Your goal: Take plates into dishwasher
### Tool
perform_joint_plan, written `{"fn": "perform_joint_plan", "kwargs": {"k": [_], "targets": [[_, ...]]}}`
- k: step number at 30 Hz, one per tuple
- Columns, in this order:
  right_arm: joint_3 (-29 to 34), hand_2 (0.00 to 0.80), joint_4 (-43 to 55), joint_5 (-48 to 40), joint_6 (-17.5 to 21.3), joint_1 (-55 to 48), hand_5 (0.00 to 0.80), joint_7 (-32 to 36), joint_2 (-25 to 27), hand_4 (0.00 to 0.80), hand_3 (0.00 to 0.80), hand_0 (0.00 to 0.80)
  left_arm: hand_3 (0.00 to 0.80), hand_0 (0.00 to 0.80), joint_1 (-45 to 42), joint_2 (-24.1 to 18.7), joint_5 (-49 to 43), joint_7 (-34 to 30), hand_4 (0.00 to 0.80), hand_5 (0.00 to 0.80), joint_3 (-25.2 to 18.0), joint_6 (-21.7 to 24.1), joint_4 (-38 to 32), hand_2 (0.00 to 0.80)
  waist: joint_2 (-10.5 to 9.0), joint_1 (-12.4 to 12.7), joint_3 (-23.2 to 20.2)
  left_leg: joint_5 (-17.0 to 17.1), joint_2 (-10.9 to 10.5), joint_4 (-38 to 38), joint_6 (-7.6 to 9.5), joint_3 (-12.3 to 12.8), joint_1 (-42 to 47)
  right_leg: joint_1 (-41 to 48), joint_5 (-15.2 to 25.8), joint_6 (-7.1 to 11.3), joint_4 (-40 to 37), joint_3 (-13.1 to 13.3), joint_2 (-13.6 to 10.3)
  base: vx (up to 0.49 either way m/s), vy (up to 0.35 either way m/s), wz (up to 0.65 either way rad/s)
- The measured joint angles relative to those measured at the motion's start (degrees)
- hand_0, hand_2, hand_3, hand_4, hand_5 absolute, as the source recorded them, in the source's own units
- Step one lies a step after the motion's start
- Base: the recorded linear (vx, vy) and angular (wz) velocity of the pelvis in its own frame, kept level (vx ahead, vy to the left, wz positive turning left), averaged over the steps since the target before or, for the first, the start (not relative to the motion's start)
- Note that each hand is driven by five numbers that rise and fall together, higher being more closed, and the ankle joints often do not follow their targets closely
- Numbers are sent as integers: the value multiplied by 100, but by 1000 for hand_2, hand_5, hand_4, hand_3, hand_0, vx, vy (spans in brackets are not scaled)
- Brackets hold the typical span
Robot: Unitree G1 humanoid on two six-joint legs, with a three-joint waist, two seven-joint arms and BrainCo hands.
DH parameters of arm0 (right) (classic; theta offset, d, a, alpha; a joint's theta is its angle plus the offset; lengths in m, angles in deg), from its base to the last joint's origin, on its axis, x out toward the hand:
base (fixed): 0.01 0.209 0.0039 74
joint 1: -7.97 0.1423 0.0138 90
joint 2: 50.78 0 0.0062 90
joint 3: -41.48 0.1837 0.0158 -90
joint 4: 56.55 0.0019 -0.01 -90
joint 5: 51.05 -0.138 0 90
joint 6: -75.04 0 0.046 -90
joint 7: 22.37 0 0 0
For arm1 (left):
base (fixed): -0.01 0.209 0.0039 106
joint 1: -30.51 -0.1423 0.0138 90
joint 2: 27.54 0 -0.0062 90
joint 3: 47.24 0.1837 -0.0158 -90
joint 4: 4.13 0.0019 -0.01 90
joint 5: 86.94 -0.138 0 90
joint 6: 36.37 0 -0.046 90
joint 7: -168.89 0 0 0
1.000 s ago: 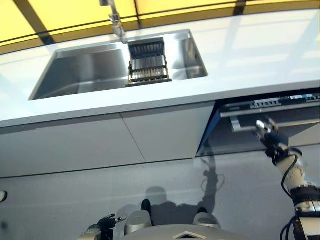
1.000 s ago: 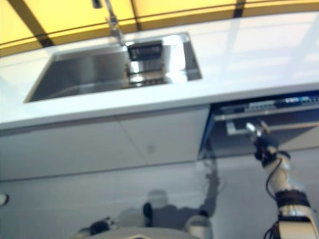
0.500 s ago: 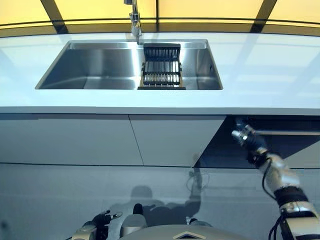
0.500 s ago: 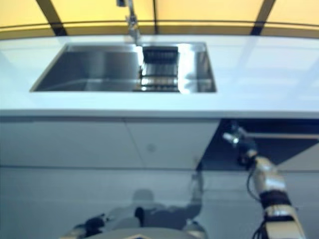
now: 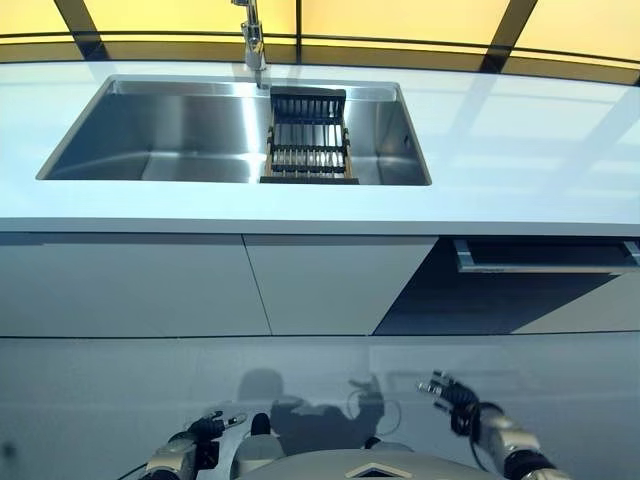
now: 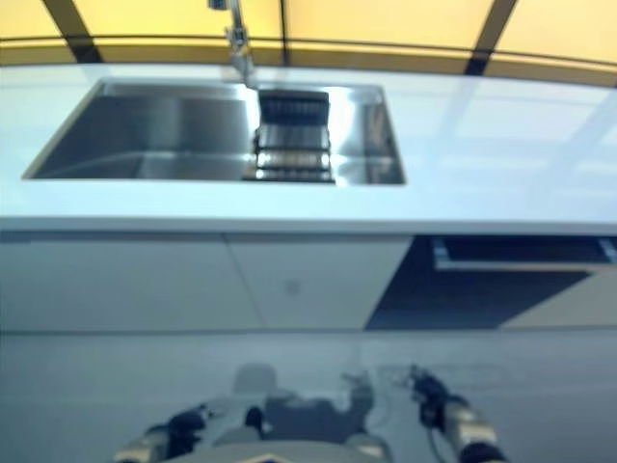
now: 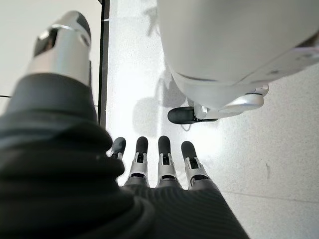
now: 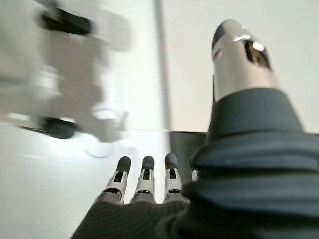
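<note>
The dishwasher [image 5: 545,256] sits under the white counter at the right, its door shut. A black dish rack [image 5: 308,138] stands in the steel sink [image 5: 160,135]; I can make out no plates in it. My right hand [image 5: 455,392] hangs low in front of the cabinets, well below the dishwasher door and apart from it. In the right wrist view its fingers [image 8: 144,174] are straight and hold nothing. My left hand [image 5: 205,432] hangs low at the lower left, its fingers [image 7: 164,159] relaxed and empty.
A faucet [image 5: 250,40] rises behind the sink. The white counter [image 5: 520,150] runs across the view, with flat grey cabinet fronts [image 5: 200,285] below it left of the dishwasher. Pale floor lies beneath both hands.
My right hand has left the top edge of the dishwasher door and dropped low toward the floor. The head camera has also shifted, so the whole scene sits differently.
</note>
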Motion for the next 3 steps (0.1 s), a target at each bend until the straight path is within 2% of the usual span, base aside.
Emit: {"fn": "perform_joint_plan", "kwargs": {"k": [3], "targets": [[-186, 0, -155, 233, 220, -135, 0, -41, -114, 0, 0, 0, 0, 0, 6, 112, 14, -41, 0, 0, 97, 2, 24, 0, 90, -5, -42, -2, 4, -1, 0, 7, 7, -9, -3, 5, 0, 16, -1, 22, 60, -1]]}}
